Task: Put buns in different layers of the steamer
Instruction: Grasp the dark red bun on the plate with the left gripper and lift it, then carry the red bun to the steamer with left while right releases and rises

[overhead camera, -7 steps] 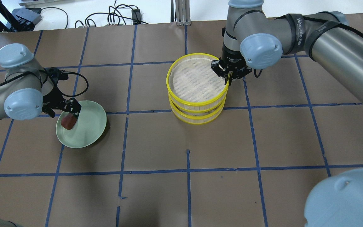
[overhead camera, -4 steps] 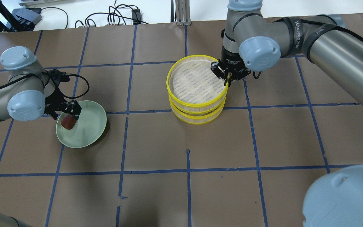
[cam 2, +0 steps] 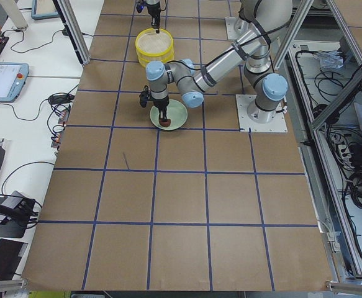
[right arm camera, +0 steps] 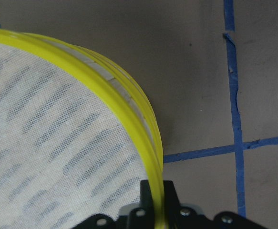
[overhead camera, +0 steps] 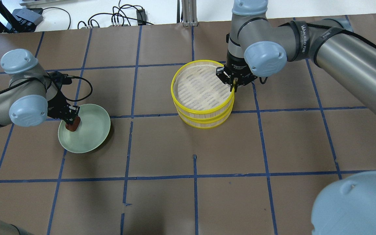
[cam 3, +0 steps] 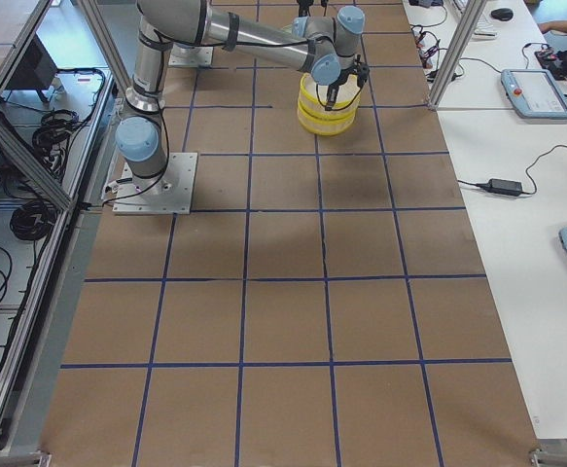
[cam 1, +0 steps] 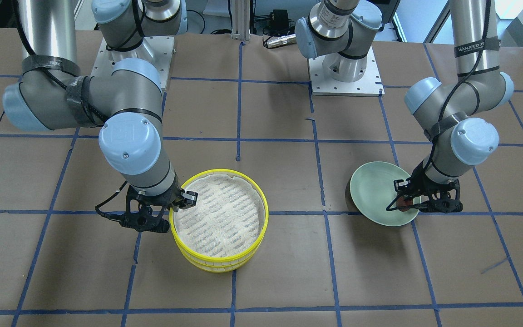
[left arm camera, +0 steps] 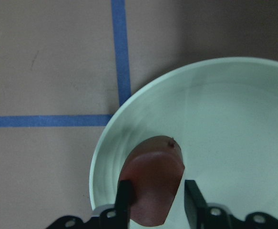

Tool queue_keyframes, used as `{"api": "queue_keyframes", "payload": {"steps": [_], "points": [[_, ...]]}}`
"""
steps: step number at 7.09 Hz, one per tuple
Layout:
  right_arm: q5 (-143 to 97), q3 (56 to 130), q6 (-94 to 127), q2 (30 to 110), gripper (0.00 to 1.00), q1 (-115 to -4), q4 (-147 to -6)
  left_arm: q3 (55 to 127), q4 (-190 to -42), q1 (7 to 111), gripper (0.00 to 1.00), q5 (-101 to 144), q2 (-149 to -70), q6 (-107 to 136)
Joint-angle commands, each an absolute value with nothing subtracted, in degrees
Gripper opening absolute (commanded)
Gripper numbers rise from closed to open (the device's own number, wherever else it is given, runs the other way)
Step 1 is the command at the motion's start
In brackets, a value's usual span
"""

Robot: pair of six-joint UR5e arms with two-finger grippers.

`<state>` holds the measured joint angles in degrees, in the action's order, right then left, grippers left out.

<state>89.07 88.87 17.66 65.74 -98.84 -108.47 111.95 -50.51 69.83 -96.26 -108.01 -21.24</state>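
The dark reddish-brown bun (overhead camera: 73,126) lies on the left part of a pale green plate (overhead camera: 91,130). My left gripper (overhead camera: 72,120) is down over it. In the left wrist view its fingers (left arm camera: 125,198) stand either side of the bun (left arm camera: 153,176). The two yellow-rimmed steamer layers stand stacked mid-table. The top layer (overhead camera: 204,110) sits slightly askew on the lower layer (overhead camera: 204,126). My right gripper (overhead camera: 233,85) is shut on the top layer's rim (right arm camera: 105,90) at its right side. The top layer's floor holds nothing. The white bun shows in no view.
The brown table cover carries a grid of blue tape lines (overhead camera: 194,176). Cables and power bricks (overhead camera: 122,18) lie along the far edge. The two arm bases (cam 1: 343,68) stand on the robot's side of the table.
My left gripper has nearly closed over the dark bun, fingers now around it. My right gripper and the top steamer layer have barely moved.
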Motion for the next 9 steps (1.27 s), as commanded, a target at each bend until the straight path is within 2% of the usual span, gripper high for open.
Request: {"api": "queue_keyframes", "payload": {"steps": [1,3,4,5,6,7,9], "points": [[89.73,89.12,15.49,65.92,0.19,-98.70,-108.54,111.01,-45.88,70.74,0.00,-95.98,-106.53,-21.10],[89.65,89.56,15.64,66.01,0.21,-98.70,-108.28,110.57,-49.80,74.68,0.00,-95.89,-99.97,-19.00],[89.56,89.82,15.82,66.01,0.25,-98.70,-108.54,109.78,-53.31,78.71,0.00,-95.63,-96.36,-12.20],[89.65,89.82,15.99,66.01,0.39,-98.70,-108.46,106.21,-58.22,83.97,0.00,-94.15,-94.94,-4.12],[89.74,89.82,16.17,66.01,0.85,-98.70,-108.54,100.60,-62.10,89.24,0.00,-91.43,-95.27,5.53],[89.74,88.95,15.04,66.09,0.99,-97.83,-108.46,97.33,-63.44,93.56,0.00,-88.19,-96.06,14.50],[89.13,87.11,5.78,70.28,0.99,-93.80,-107.15,95.98,-59.71,97.90,0.00,-78.81,-98.95,27.20]]}}
